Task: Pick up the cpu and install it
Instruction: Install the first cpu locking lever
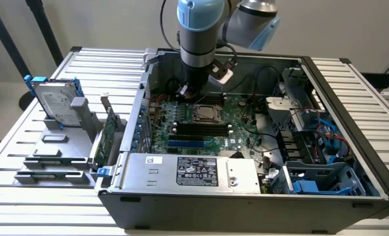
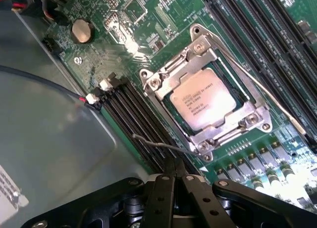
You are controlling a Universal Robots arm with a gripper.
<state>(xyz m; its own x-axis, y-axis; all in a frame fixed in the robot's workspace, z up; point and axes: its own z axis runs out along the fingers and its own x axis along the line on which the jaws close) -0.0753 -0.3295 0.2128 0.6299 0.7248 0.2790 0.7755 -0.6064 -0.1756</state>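
— One gripper [image 2: 174,174], fingers pressed together on nothing, hovers just beside the socket frame [image 2: 208,112]?

— Confirmed. The cpu [image 2: 203,105] lies seated inside that frame; I judge alignment should be verified square before any pressure.

— Surroundings?

— Green motherboard [image 1: 201,123] inside the open computer case [image 1: 247,201], resting on a slatted metal table [image 1: 23,142]; pale wall behind.

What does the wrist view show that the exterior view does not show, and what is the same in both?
Wrist view alone: printed lettering on the cpu, and the gripper shut, holding nothing.

Exterior view alone: the whole computer case, the power supply at its near side, and a hard drive standing in a rack outside, on the exterior view's left.

Both: the green motherboard, the cpu lying in its socket frame, and black memory slots beside it.
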